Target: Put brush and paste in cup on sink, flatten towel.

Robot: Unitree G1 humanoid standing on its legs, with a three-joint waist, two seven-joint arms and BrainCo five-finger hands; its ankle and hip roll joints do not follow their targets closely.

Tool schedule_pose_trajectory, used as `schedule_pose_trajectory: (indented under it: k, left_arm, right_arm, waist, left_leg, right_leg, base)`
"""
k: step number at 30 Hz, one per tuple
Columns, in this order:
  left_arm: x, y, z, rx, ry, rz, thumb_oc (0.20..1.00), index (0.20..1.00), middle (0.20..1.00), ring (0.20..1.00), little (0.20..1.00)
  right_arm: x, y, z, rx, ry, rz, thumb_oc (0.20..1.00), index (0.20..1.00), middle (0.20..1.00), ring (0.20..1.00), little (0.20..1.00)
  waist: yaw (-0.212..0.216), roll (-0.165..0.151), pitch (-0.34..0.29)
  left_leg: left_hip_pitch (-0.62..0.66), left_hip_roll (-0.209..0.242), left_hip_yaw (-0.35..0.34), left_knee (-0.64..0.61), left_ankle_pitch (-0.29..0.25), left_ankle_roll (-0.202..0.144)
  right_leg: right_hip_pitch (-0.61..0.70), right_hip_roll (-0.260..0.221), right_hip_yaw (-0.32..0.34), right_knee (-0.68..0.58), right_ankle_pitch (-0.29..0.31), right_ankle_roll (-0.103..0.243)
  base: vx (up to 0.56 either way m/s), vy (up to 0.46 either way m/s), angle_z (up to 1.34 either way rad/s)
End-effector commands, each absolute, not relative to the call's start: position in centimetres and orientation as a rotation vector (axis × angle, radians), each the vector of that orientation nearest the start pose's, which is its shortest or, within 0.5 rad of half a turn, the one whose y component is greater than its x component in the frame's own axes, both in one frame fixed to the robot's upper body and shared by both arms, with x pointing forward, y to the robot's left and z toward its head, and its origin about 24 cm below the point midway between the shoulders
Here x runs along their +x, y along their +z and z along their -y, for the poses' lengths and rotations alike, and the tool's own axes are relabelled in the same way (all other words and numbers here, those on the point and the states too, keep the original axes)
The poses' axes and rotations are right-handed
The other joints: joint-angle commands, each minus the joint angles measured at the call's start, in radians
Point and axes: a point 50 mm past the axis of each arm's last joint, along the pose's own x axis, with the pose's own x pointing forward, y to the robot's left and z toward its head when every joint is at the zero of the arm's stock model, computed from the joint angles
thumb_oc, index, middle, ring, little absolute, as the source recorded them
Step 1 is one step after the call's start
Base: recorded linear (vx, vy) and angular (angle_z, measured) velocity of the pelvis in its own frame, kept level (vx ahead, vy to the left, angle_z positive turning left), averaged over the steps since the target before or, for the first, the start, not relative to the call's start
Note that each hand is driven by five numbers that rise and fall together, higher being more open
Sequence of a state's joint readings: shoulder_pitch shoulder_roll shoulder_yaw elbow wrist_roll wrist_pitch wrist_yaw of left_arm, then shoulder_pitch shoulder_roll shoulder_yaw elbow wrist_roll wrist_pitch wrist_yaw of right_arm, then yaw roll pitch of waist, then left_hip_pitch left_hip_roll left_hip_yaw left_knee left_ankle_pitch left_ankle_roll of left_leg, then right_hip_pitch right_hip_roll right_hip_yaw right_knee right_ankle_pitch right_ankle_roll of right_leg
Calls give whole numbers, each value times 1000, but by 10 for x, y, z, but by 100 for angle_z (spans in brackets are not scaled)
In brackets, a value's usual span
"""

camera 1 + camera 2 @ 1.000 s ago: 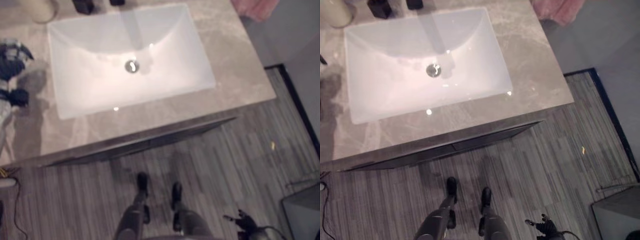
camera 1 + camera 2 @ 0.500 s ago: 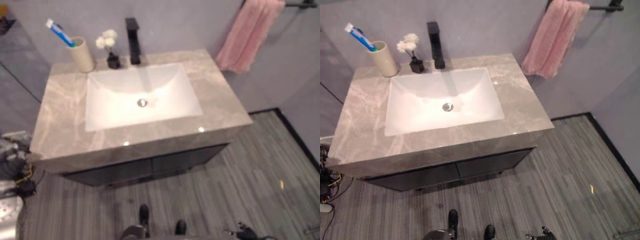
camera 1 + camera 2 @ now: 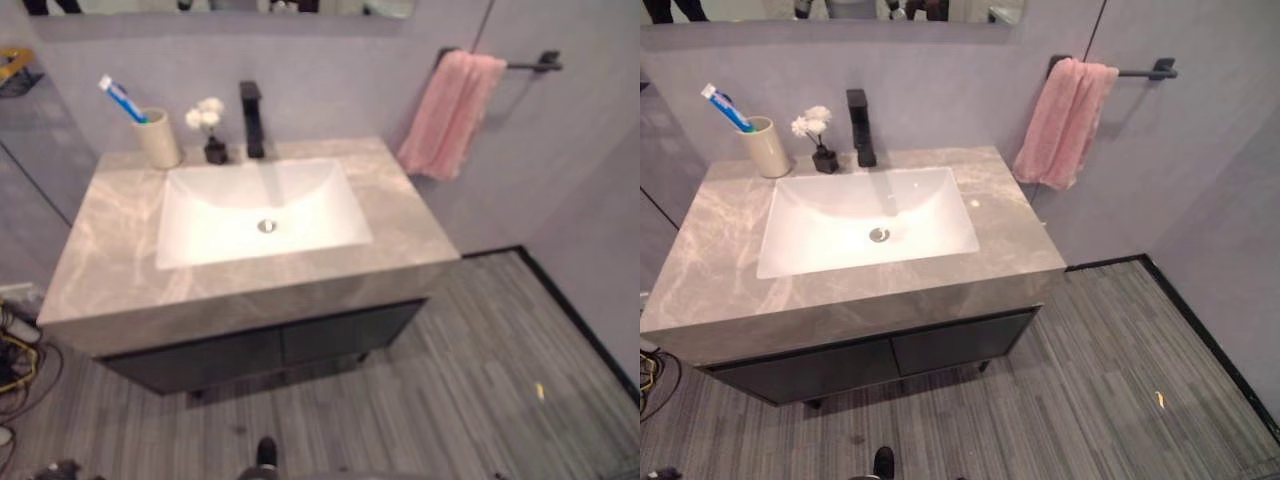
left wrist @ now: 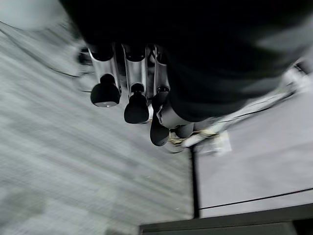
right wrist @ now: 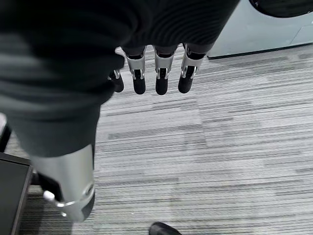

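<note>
A beige cup stands on the marble counter at its back left corner. A blue and white brush or paste tube leans out of it; I cannot tell which, or whether a second item is inside. A pink towel hangs bunched in folds from the left end of a black wall bar, right of the sink. My left hand hangs over the floor with relaxed fingers and holds nothing. My right hand also hangs over the floor, fingers straight and empty.
A white basin is set in the counter, with a black faucet and a small vase of white flowers behind it. A dark cabinet sits below. Grey striped floor lies in front and to the right.
The whole picture has shifted: the camera has pulled back and tilted up, so the wall, cup and towel bar now show. Nothing on the counter has moved.
</note>
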State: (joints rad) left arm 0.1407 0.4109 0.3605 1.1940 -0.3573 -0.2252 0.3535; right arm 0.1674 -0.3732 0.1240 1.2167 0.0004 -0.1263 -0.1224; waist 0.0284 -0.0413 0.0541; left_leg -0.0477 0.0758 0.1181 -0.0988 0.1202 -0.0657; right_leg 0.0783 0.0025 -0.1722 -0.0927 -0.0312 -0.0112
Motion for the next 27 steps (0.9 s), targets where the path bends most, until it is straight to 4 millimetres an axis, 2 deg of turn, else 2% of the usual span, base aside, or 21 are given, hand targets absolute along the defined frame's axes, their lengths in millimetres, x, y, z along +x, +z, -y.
schedule_pose_trajectory:
  k: [1, 2, 3, 4, 6, 7, 8, 9, 10, 12, 13, 16, 19, 20, 21, 22, 23, 24, 25, 26, 27]
  left_arm:
    - [21, -131, -339, -57, 1016, -1096, 711, 711, 711, 711, 711]
    - [2, -141, -323, -41, 878, -1260, 1000, 1000, 1000, 1000, 1000]
    - [-10, -146, -313, -25, 766, -1363, 1000, 1000, 1000, 1000, 1000]
    - [-10, -146, -313, -25, 766, -1362, 1000, 1000, 1000, 1000, 1000]
    - [-15, -153, -296, 71, 578, -1458, 1000, 1000, 1000, 1000, 1000]
    - [-2, -158, -284, 153, 470, -1444, 1000, 1000, 1000, 1000, 1000]
    - [-2, -158, -284, 153, 470, -1444, 1000, 1000, 1000, 1000, 1000]
    - [18, -162, -272, 180, 384, -1392, 1000, 1000, 1000, 1000, 1000]
    - [18, -162, -272, 180, 384, -1392, 1000, 1000, 1000, 1000, 1000]
    - [44, -161, -267, 288, 256, -1307, 1000, 1000, 1000, 1000, 1000]
    - [44, -161, -267, 288, 256, -1307, 1000, 1000, 1000, 1000, 1000]
    - [89, -156, -251, 531, -1, -1150, 1000, 1000, 1000, 1000, 1000]
    - [102, -154, -244, 612, -96, -1101, 1000, 1000, 1000, 1000, 1000]
    - [114, -151, -237, 704, -193, -1045, 1000, 1000, 1000, 1000, 1000]
    - [114, -151, -237, 704, -193, -1045, 1000, 1000, 1000, 1000, 1000]
    - [124, -149, -233, 777, -259, -997, 1000, 1000, 1000, 1000, 1000]
    - [128, -148, -230, 806, -286, -976, 1000, 1000, 1000, 1000, 1000]
    - [128, -148, -230, 806, -286, -975, 1000, 1000, 1000, 1000, 1000]
    - [141, -145, -218, 878, -367, -903, 1000, 1000, 1000, 1000, 1000]
    - [146, -144, -213, 937, -425, -875, 1000, 1000, 1000, 1000, 1000]
    - [152, -142, -211, 986, -465, -845, 1000, 1000, 1000, 1000, 1000]
  right_arm:
    - [58, -146, 293, -521, -176, -1209, 1000, 1000, 1000, 1000, 1000]
    - [62, -145, 295, -532, -151, -1208, 1000, 1000, 1000, 1000, 1000]
    - [65, -144, 297, -546, -128, -1212, 1000, 1000, 1000, 1000, 1000]
    - [65, -144, 297, -546, -128, -1212, 1000, 1000, 1000, 1000, 1000]
    - [66, -145, 297, -569, -72, -1242, 1000, 1000, 1000, 1000, 1000]
    - [69, -148, 289, -566, -40, -1238, 1000, 1000, 1000, 1000, 1000]
    - [69, -148, 289, -566, -40, -1238, 1000, 1000, 1000, 1000, 1000]
    - [69, -149, 284, -532, -61, -1236, 1000, 1000, 1000, 1000, 1000]
    - [69, -149, 284, -532, -61, -1236, 1000, 1000, 1000, 1000, 1000]
    - [68, -152, 277, -518, -45, -1241, 1000, 1000, 1000, 1000, 1000]
    - [68, -152, 277, -518, -45, -1241, 1000, 1000, 1000, 1000, 1000]
    - [77, -149, 280, -511, -96, -1209, 1000, 1000, 1000, 1000, 1000]
    - [78, -149, 281, -488, -135, -1206, 1000, 1000, 1000, 1000, 1000]
    - [79, -149, 281, -474, -153, -1195, 1000, 1000, 1000, 1000, 1000]
    - [79, -149, 281, -474, -154, -1195, 1000, 1000, 1000, 1000, 1000]
    - [84, -147, 283, -409, -230, -1158, 1000, 1000, 1000, 1000, 1000]
    - [88, -144, 288, -369, -303, -1130, 1000, 1000, 1000, 1000, 1000]
    - [88, -144, 288, -368, -304, -1129, 1000, 1000, 1000, 1000, 1000]
    - [94, -140, 292, -313, -381, -1087, 1000, 1000, 1000, 1000, 1000]
    - [99, -139, 293, -321, -387, -1079, 1000, 1000, 1000, 1000, 1000]
    - [104, -137, 292, -336, -374, -1068, 1000, 1000, 1000, 1000, 1000]
  waist:
    - [-23, -15, -9]
    - [-28, -6, -16]
    - [-31, 1, -22]
    - [-32, 0, -23]
    - [-31, 8, -37]
    - [-38, 7, -54]
    - [-37, 7, -54]
    - [-43, 5, -62]
    - [-43, 5, -62]
    - [-44, 0, -54]
    - [-44, 0, -54]
    - [-48, 4, -23]
    - [-59, 11, -11]
    - [-72, 17, 2]
    - [-70, 17, 2]
    - [-86, 23, 24]
    - [-95, 26, 35]
    - [-92, 26, 33]
    - [-108, 34, 54]
    - [-108, 38, 66]
    - [-101, 37, 76]
  left_leg:
    - [30, 16, -122, 31, -69, 21]
    - [36, 12, -122, 35, -78, 25]
    - [42, 8, -127, 37, -87, 30]
    - [40, 8, -128, 36, -86, 31]
    - [53, -7, -165, 32, -100, 40]
    - [70, -19, -175, 12, -109, 48]
    - [71, -19, -174, 12, -109, 48]
    - [71, -22, -153, 17, -117, 54]
    - [71, -22, -152, 17, -117, 54]
    - [65, -39, -125, 55, -153, 74]
    - [65, -39, -125, 56, -153, 74]
    - [39, -75, -113, 127, -207, 107]
    - [33, -86, -95, 142, -224, 120]
    - [35, -97, -77, 142, -235, 136]
    - [35, -97, -75, 142, -235, 136]
    - [31, -106, -37, 135, -241, 149]
    - [25, -110, -16, 132, -241, 152]
    - [23, -109, -13, 131, -239, 152]
    - [15, -117, 34, 129, -251, 160]
    - [8, -113, 71, 134, -257, 160]
    - [5, -104, 113, 144, -265, 158]
  right_leg:
    - [31, -48, 24, 6, -10, 43]
    - [30, -51, 37, 8, -8, 44]
    - [24, -54, 50, 12, -7, 46]
    - [23, -54, 50, 12, -6, 46]
    - [14, -58, 74, 18, -3, 47]
    - [14, -60, 91, 18, 3, 50]
    - [14, -60, 91, 17, 3, 50]
    - [13, -69, 96, 22, 3, 57]
    - [13, -69, 96, 22, 3, 57]
    - [9, -89, 109, 30, 11, 74]
    - [9, -89, 109, 30, 11, 74]
    - [-32, -115, 156, 75, 35, 103]
    - [-53, -124, 174, 101, 44, 117]
    - [-79, -136, 190, 127, 80, 134]
    - [-80, -136, 192, 128, 80, 134]
    - [-120, -147, 217, 140, 155, 157]
    - [-142, -154, 234, 134, 193, 167]
    - [-145, -153, 237, 134, 195, 168]
    - [-173, -163, 260, 103, 254, 190]
    - [-193, -169, 251, 88, 279, 197]
    - [-207, -175, 200, 70, 281, 198]
  base:
    - [57, 124, -11]
    - [75, 171, -15]
    - [37, 98, -17]
    - [32, 101, -35]
    - [70, 142, -41]
    - [89, 135, -17]
    - [133, 187, -21]
    - [62, 95, -19]
    - [91, 164, -20]
    - [57, 181, -7]
    - [27, 197, -14]
    - [12, 237, -33]
    - [30, 290, -66]
    - [9, 181, -34]
    - [-28, 343, -36]
    - [-64, 260, -41]
    - [-67, 259, -62]
    - [-76, 278, -93]
    - [-90, 260, -118]
    - [-118, 327, -127]
    - [-76, 144, -118]
